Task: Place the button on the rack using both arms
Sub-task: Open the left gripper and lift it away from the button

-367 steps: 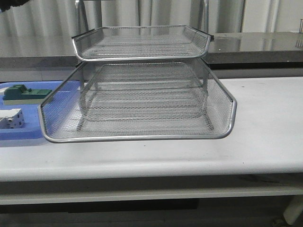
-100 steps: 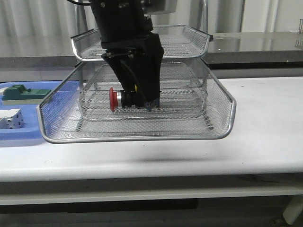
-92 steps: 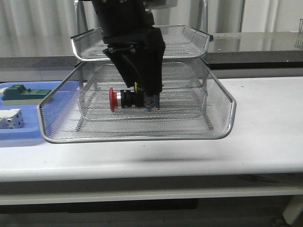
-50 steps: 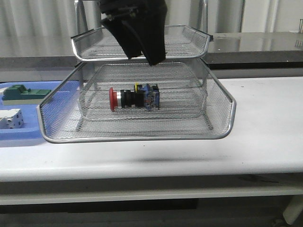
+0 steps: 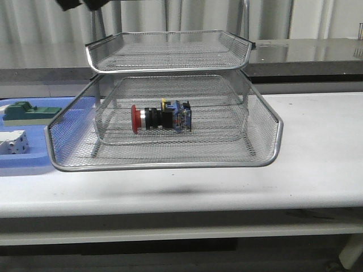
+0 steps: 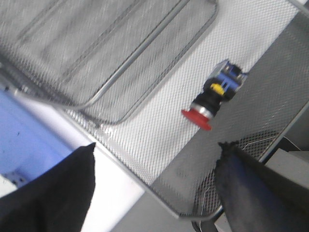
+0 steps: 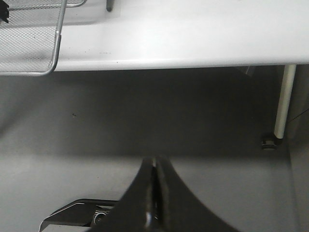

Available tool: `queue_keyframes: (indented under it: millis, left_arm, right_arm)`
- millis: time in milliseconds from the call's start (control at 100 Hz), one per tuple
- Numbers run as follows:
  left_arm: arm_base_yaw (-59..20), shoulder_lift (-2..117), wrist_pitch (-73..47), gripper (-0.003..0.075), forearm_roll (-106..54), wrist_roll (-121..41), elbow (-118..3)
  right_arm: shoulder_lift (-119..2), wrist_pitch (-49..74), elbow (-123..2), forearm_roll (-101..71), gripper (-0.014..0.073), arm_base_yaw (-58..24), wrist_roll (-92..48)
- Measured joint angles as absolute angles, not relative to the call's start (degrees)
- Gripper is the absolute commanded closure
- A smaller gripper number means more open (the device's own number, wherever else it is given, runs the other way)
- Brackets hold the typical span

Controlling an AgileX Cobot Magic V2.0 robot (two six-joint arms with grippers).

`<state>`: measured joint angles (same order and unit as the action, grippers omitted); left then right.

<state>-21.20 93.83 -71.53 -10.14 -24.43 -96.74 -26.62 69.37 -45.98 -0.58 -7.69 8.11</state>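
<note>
The button (image 5: 160, 118), with red head, silver collar, black body and blue-yellow rear block, lies on its side in the pulled-out bottom tray of the silver wire-mesh rack (image 5: 272, 148), red head to the left. It also shows in the left wrist view (image 6: 214, 96). My left gripper (image 6: 157, 150) is open and empty, well above the tray's front rim; only a dark piece of that arm (image 5: 79, 3) shows at the top left of the front view. My right gripper (image 7: 154, 162) is shut and empty, raised beside the table, out of the front view.
A flat blue tray (image 5: 22, 157) at the left holds a green block (image 5: 28, 111) and a white boxy block (image 5: 12, 141). The rack's top tray (image 5: 170, 50) overhangs the back of the bottom tray. The white table edge (image 7: 193, 60) and a table leg (image 7: 282, 101) show in the right wrist view.
My left gripper let go of the button in the bottom tray, opened, and moved to the left out of the front view. The button stayed lying where it was set.
</note>
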Motion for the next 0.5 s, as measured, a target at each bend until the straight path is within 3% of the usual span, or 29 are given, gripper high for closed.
queue_keyframes:
  millis: [220, 500]
  left_arm:
    - [-14.2, 84.0, -69.3, 0.0227, -11.5, -24.4, -82.8]
    - [-10.1, 66.6, -55.9, 0.0227, -12.2, -24.4, -62.6]
  right_arm:
    - [-26.6, 69.4, -46.0, -0.6, 0.0661, -7.7, 8.1]
    - [-26.6, 69.4, -46.0, -0.6, 0.0661, -7.7, 8.1]
